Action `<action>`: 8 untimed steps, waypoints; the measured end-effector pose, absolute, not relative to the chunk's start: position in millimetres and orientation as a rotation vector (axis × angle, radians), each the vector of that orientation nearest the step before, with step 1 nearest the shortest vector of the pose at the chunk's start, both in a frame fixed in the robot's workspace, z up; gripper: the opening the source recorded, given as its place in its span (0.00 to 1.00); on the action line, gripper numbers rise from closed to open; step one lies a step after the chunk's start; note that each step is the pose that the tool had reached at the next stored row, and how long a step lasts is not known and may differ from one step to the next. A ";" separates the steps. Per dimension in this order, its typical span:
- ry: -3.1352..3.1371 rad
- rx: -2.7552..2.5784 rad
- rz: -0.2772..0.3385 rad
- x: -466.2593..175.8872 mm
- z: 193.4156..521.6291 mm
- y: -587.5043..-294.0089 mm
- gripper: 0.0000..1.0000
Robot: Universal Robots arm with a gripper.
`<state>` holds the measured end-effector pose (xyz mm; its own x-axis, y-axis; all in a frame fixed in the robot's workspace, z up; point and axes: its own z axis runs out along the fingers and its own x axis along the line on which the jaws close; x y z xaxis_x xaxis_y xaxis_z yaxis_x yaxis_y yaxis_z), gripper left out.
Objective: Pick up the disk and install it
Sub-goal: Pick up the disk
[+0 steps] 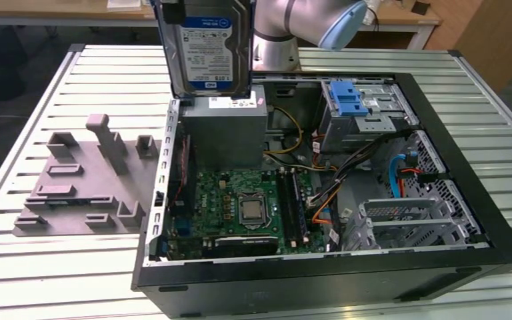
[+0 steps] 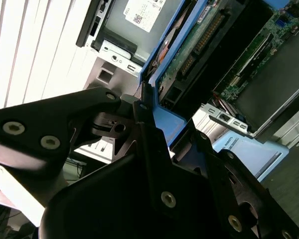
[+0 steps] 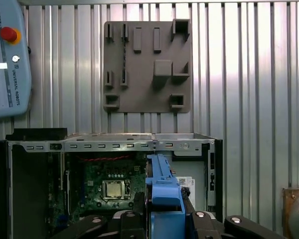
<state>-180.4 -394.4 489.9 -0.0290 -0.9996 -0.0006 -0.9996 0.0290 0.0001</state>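
**Q:** Where's the disk?
**A:** The disk point(image 1: 210, 50) hangs upright, label toward the exterior camera. It sits just above the grey metal box point(image 1: 225, 130) at the far end of the open case point(image 1: 327, 273).

**Q:** Grip?
**A:** The gripper point(image 3: 164, 211) jaws are closed narrow on the blue caddy point(image 3: 162, 179) edge, pads on plastic.

**Q:** Handling?
**A:** Likely dense, rigid and shock-sensitive. The caddy may flex a little. You'd do best holding the caddy rails, off the exposed circuit side and connector.
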 end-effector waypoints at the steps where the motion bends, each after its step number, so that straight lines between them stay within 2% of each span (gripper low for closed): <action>1: 2.253 -2.189 0.001 -180.1 489.7 -395.1 0.36; 8: 2.253 -2.189 0.001 -154.9 489.4 -395.9 0.36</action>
